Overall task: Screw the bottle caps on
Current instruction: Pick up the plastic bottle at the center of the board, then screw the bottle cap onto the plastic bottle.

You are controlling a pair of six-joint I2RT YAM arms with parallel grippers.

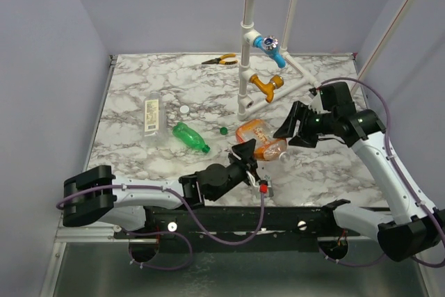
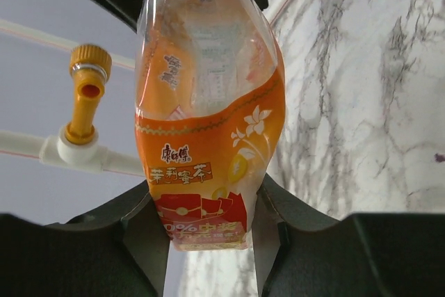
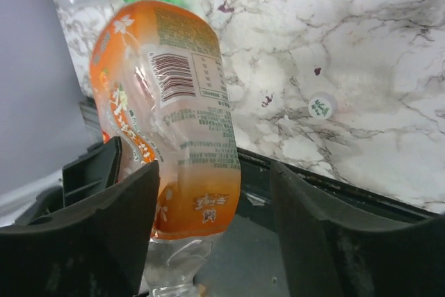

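Marbled desk (image 1: 139,81), plain lilac walls behind. At the far side you have a white pipe frame (image 1: 247,46) carrying a blue tap handle (image 1: 270,48) and an orange tap handle (image 1: 266,85), with pliers (image 1: 220,60) lying near the far edge.

Your left claw (image 1: 249,152) is clamped on the base end of the orange bottle (image 1: 259,137). The left wrist view shows both fingers (image 2: 146,241) pressed against its label. Your right claw (image 1: 295,129) stands at the bottle's neck end with jaws apart: one finger lies against the bottle's side, the other is clear of it.

The orange bottle is held tilted between the two claws, above the centre-right of the desk. It hangs above the surface.

The green bottle (image 1: 190,137) lies on its side just to the left, and the clear bottle (image 1: 151,117) lies further left. You have the dark green cap (image 1: 223,130) on the desk between the green and orange bottles, and the white cap (image 1: 184,110) just beyond the green bottle. Neither cap is on a bottle.
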